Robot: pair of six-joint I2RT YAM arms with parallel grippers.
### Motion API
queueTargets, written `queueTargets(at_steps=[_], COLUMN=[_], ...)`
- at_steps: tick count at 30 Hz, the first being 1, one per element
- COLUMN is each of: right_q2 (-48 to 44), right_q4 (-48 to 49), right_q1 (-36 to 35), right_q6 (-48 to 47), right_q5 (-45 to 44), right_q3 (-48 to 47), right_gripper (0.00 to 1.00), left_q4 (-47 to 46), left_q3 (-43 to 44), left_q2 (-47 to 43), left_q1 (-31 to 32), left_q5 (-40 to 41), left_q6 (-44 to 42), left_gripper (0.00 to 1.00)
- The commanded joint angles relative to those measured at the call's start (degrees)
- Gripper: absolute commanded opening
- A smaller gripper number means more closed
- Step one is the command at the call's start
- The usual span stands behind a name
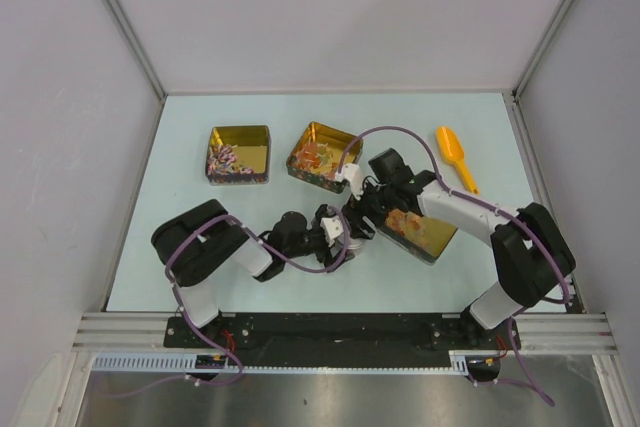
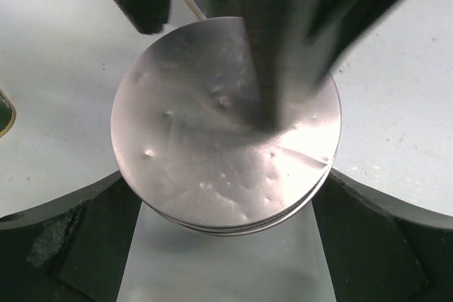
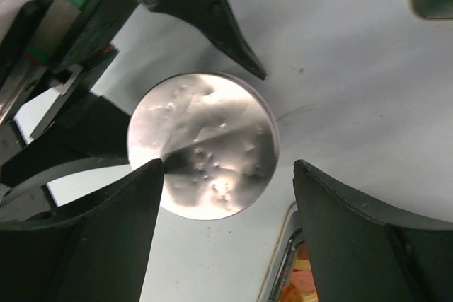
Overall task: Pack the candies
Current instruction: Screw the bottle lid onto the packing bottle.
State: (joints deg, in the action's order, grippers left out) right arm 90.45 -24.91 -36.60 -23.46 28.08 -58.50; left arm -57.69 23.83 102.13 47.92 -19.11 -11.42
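A round silver-topped container (image 2: 212, 132) stands on the table just in front of the arms' meeting point (image 1: 352, 235). My left gripper (image 2: 226, 199) hugs it, one finger against each side. My right gripper (image 3: 228, 167) hangs open just above it (image 3: 202, 146), with its left fingertip over the rim. Tiny multicoloured candies (image 1: 225, 161) lie in the back left gold tin (image 1: 262, 152). Orange and yellow sweets show in the middle gold tin (image 1: 340, 137) and in the near tin (image 1: 440, 239) under my right arm. An edge of the near tin shows in the right wrist view (image 3: 287, 274).
An orange plastic scoop (image 1: 455, 157) lies at the back right. Both arms crowd the middle front of the pale table (image 1: 180, 147), right next to the near tin. Grey walls close the back and sides.
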Motion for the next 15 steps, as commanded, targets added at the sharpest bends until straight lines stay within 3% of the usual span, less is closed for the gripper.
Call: queueTargets(at_steps=[1,7,12,15], right_q2=[2.5,1.6,1.2,1.2], right_q4=[4.1,4.8,2.9,1.6], right_q1=[-4.1,-3.7,-3.5,-2.6], right_q6=[2.5,1.9,1.1,0.5], right_q5=[-8.5,-6.8,-5.6,-5.4], right_q3=[0.1,0.1,0.1,0.1], right_gripper=[0.76,0.59,0.35,0.27], left_q4=[-4.1,-3.9,-3.7,-3.4], left_q3=[1.7,2.1,2.3,2.4], left_q2=[-0.4,-0.4,-0.3,-0.3], left_q1=[1.0,1.0,1.0,1.0], left_q5=[1.4,1.4,2.2,2.8], left_q6=[-2.6,-2.8,-3.0,-2.9], left_gripper=[1.0,1.0,1.0,1.0])
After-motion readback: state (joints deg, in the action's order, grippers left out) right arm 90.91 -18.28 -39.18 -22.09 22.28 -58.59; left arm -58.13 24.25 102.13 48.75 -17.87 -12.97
